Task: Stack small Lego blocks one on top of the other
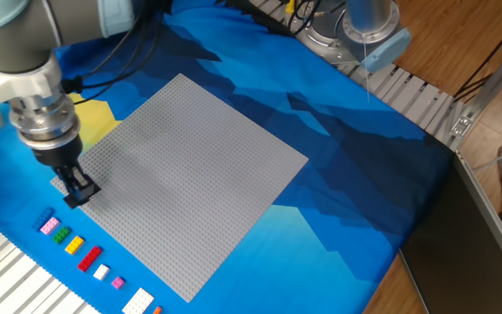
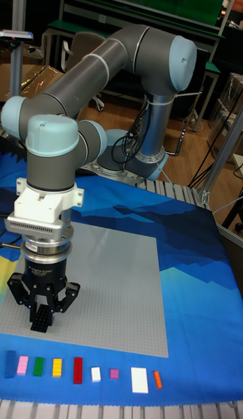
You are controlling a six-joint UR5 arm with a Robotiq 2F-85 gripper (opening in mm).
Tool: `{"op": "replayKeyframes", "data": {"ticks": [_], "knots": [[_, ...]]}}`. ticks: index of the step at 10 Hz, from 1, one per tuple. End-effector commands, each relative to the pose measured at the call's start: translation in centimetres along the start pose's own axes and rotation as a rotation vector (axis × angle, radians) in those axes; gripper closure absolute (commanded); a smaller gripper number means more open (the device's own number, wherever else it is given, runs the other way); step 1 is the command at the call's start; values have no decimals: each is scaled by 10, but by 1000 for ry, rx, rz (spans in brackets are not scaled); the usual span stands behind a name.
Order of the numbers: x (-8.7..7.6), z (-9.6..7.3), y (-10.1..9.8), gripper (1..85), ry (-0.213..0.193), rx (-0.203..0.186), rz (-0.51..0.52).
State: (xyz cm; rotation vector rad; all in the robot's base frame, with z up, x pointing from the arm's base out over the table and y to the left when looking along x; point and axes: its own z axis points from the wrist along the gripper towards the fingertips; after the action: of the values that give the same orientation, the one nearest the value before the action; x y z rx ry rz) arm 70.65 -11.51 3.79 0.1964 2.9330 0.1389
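My gripper (image 1: 78, 194) (image 2: 42, 319) is shut on a flat black Lego block (image 2: 42, 316) and holds it just above the near-left edge of the grey baseplate (image 1: 190, 166) (image 2: 115, 277). On the blue cloth in front lies a row of small Lego blocks: pink (image 1: 49, 225) (image 2: 23, 365), green (image 1: 59, 235) (image 2: 39, 366), yellow (image 1: 73, 244) (image 2: 57, 367), red (image 1: 89, 257) (image 2: 77, 370), small white (image 1: 101, 272) (image 2: 96, 374), purple (image 1: 118, 283) (image 2: 114, 374), a larger white one (image 1: 138, 301) (image 2: 140, 380) and orange (image 2: 157, 379). None is stacked.
A dark blue piece (image 2: 9, 363) lies at the left end of the row. The arm's base (image 1: 360, 30) stands on a ribbed metal plate at the back. Beyond the cloth's front edge runs a ribbed metal strip (image 1: 7, 279).
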Motion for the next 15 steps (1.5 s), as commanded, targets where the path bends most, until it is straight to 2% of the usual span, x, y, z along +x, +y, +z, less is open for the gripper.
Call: {"op": "replayKeyframes", "data": {"ticks": [1,4,6,10,15], "knots": [[21,4,-10,770,21,16,-1],[37,5,-9,777,58,24,-45],[41,7,-11,780,66,28,-84],[41,12,-13,793,46,32,-110],[40,15,-10,793,39,17,-66]]}}
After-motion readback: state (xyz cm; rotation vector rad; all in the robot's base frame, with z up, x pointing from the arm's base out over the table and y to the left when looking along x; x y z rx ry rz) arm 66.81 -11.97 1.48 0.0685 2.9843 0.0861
